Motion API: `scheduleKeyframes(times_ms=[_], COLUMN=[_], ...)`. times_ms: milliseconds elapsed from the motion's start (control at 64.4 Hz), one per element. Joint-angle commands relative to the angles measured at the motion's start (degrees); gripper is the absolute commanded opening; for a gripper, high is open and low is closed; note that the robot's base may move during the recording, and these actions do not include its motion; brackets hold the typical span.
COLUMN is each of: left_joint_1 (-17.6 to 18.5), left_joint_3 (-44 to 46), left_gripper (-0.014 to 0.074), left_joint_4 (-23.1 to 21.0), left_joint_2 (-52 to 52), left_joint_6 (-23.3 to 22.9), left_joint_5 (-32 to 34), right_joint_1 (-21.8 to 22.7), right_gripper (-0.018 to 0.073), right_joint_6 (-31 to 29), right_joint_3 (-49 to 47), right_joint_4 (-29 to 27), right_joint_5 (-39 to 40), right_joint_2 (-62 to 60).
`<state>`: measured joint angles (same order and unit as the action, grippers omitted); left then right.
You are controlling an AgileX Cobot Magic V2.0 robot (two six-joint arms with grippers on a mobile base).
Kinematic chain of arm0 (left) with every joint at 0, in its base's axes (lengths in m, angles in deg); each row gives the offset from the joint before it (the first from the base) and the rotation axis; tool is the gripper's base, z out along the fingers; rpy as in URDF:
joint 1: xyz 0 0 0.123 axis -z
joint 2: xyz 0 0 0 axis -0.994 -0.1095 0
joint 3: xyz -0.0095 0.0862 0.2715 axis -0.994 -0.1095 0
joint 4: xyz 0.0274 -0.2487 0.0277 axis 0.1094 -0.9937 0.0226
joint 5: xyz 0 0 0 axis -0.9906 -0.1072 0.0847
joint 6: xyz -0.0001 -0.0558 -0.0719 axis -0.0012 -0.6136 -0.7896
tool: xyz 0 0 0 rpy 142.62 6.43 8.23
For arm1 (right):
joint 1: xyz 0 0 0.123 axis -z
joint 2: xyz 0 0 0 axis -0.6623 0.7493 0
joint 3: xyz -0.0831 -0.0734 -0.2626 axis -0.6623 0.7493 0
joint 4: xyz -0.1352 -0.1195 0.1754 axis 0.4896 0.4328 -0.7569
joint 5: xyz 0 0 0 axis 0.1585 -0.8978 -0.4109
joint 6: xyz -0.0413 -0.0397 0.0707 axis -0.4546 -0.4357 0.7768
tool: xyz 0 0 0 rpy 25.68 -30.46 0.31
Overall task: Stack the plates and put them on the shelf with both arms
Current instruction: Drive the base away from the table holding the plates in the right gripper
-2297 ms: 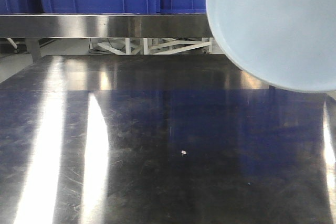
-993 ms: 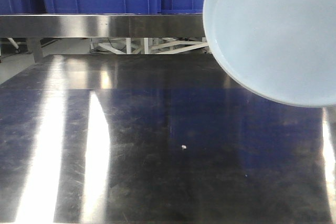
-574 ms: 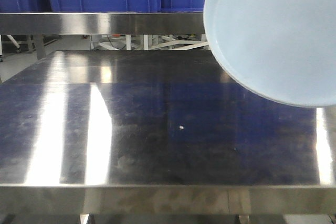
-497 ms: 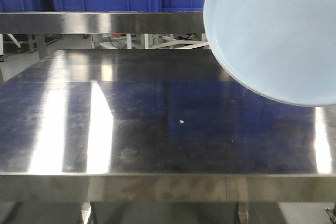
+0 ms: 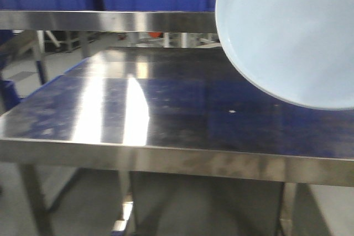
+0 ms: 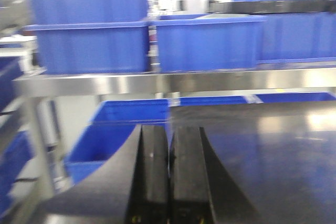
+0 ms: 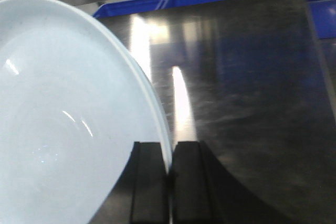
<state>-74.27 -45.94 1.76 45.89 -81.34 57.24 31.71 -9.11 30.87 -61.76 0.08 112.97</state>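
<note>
Plates (image 7: 63, 129) rim-first between the right fingers (image 7: 149, 182), above steel tabletop (image 7: 252, 77).

Pale glossy plates (image 5: 293, 31) hang tilted, near the steel shelf (image 5: 110, 20).

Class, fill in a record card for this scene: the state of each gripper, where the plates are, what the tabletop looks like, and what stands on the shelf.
left gripper: shut, nothing between its fingers
right gripper: shut on the rim of the plates
plates: two rims show, apparently stacked; held tilted in the air over the tabletop
tabletop: dark shiny steel, with one small white speck
shelf: steel rail behind the tabletop, blue crates standing on it, no plates on it yet
</note>
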Motion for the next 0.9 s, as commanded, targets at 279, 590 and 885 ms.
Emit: scheduleKeyframes(times_ms=[279, 590, 885], left_joint_1=[-0.09, -0.09, -0.09], left_joint_3=[2.04, 2.04, 2.04], left_gripper=[0.0083, 0.0083, 0.0083], left_joint_4=[-0.11, -0.11, -0.11], left_joint_2=[-0.61, -0.61, -0.61], left_joint_6=[-0.34, -0.34, -0.34], left_joint_5=[5.11, 5.11, 5.11], right_joint_1=[0.43, 0.43, 0.43], right_gripper=[0.003, 0.003, 0.003], right_joint_6=[-0.17, -0.17, -0.17], right_joint_3=[-1.71, -1.71, -1.71], right_joint_4=[0.15, 0.15, 0.15], right_joint_5=[5.09, 5.09, 5.09], right_joint_2=[-0.09, -0.09, -0.09])
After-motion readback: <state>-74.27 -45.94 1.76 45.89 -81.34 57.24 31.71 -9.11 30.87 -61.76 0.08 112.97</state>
